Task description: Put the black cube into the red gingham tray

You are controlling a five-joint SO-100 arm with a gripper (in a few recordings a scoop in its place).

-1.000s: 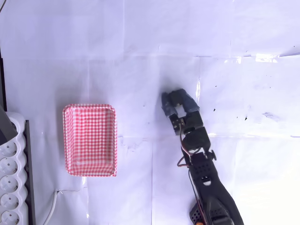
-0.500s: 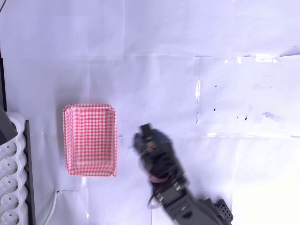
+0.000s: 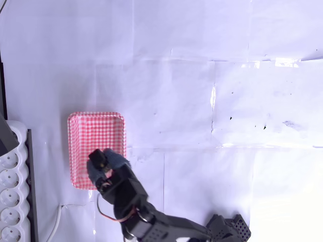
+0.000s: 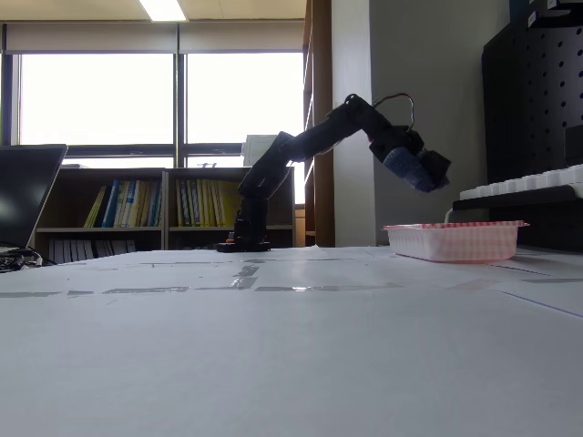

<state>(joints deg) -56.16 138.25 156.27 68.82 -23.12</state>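
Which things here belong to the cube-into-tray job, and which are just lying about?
Job: black cube, held in the gripper; red gingham tray.
Lying about: white power strip; laptop; shelved books.

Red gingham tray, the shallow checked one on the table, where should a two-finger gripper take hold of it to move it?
Pinch the raised rim of the shallow red gingham tray from above, one finger inside, one outside, probably on its long side toward open table, away from the white power strip. The black gripper must first release the small black cube.
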